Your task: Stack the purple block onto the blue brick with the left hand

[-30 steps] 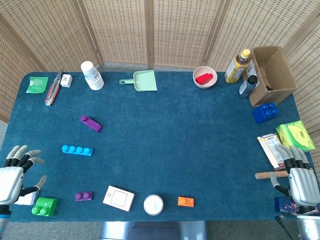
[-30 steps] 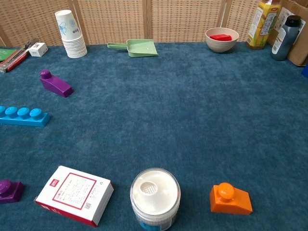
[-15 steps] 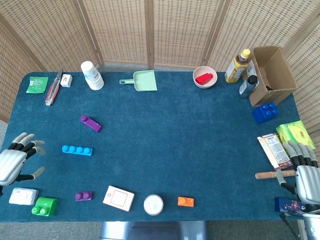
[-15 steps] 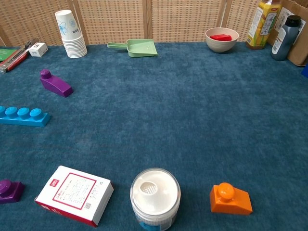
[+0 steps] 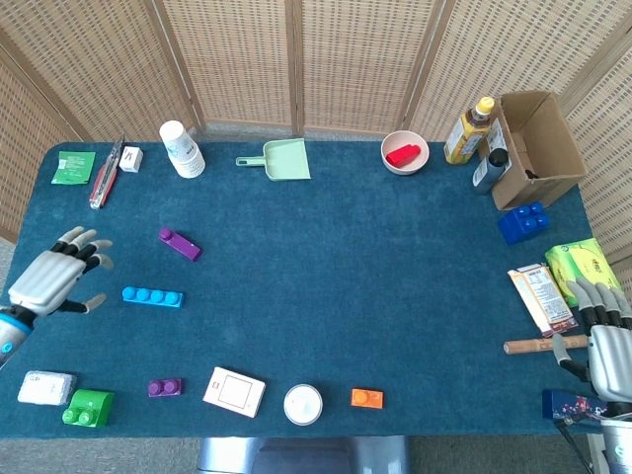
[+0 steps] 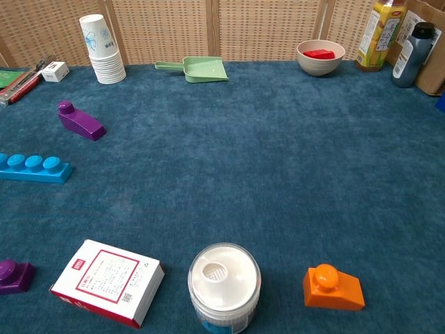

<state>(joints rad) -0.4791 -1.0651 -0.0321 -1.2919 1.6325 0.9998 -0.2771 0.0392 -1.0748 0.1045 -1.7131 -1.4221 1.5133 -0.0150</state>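
Lab-style test setup: blue-carpeted table (image 5: 326,286), wicker screens (image 5: 296,59) behind.

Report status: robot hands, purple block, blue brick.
Left robot hand open, empty, left of both pieces. Right robot hand open at the table's right edge. Purple block and blue brick apart, untouched. Nothing between them.

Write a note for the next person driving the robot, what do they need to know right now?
Left hand: empty, fingers spread, at the table's left edge, left of the blue brick.
Right hand: empty, fingers apart, at the right edge beside a wooden stick.
Purple block: lying on the cloth just behind the blue brick, apart from it, untouched.
Done: nothing stacked yet.
Left: reach the left hand to the purple block, grip it, set it on the blue brick.
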